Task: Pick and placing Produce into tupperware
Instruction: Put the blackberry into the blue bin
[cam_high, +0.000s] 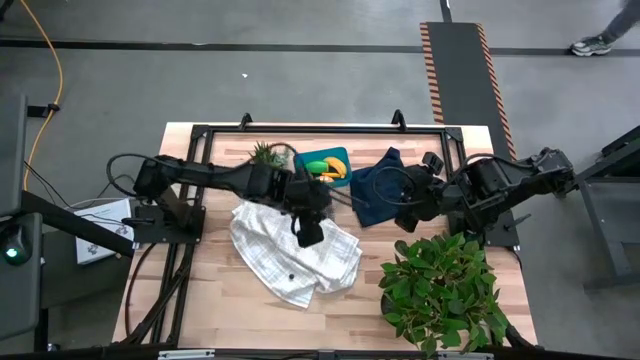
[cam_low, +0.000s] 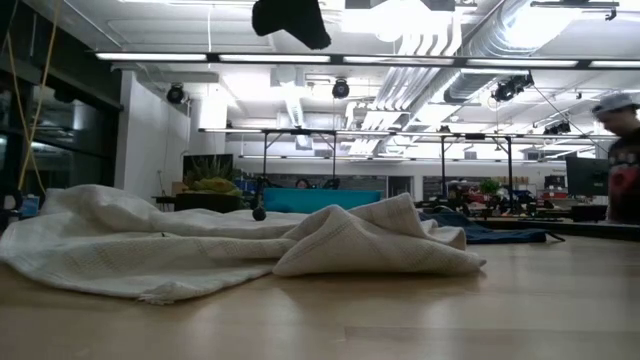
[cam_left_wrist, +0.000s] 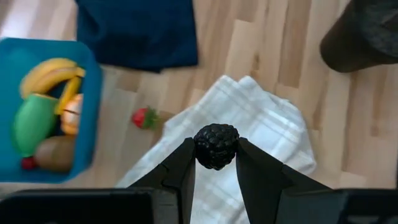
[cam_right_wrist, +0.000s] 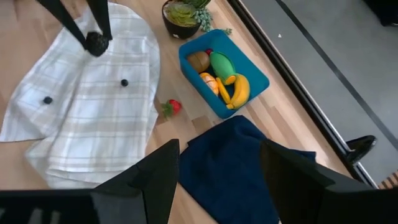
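Note:
The teal tupperware (cam_right_wrist: 252, 79) (cam_high: 342, 160) stands near the table's far edge and holds a yellow banana (cam_left_wrist: 46, 70), a green piece, an orange piece and a brown one. A red strawberry (cam_left_wrist: 143, 117) (cam_right_wrist: 173, 107) lies on the bare wood between the tupperware and the white checked cloth (cam_high: 295, 255). Two tiny dark berries (cam_right_wrist: 124, 82) (cam_right_wrist: 47, 99) lie on that cloth. My left gripper (cam_left_wrist: 216, 165) hovers above the cloth, shut on a black berry (cam_left_wrist: 216, 146). My right gripper (cam_right_wrist: 217, 180) is open, above the navy cloth (cam_right_wrist: 239, 165). My left gripper pinches the black berry (cam_left_wrist: 216, 147) between its two fingertips (cam_left_wrist: 183, 163), one on each side, pointing down from above. The berry is lifted clear, well above the white cloth, as the right wrist view (cam_right_wrist: 96, 42) also shows.
A small spiky potted plant (cam_high: 265, 155) stands just left of the tupperware. A big leafy plant (cam_high: 442, 290) fills the table's near right corner. The navy cloth (cam_high: 383, 190) lies right of the tupperware. A person (cam_low: 620, 150) shows in the room behind.

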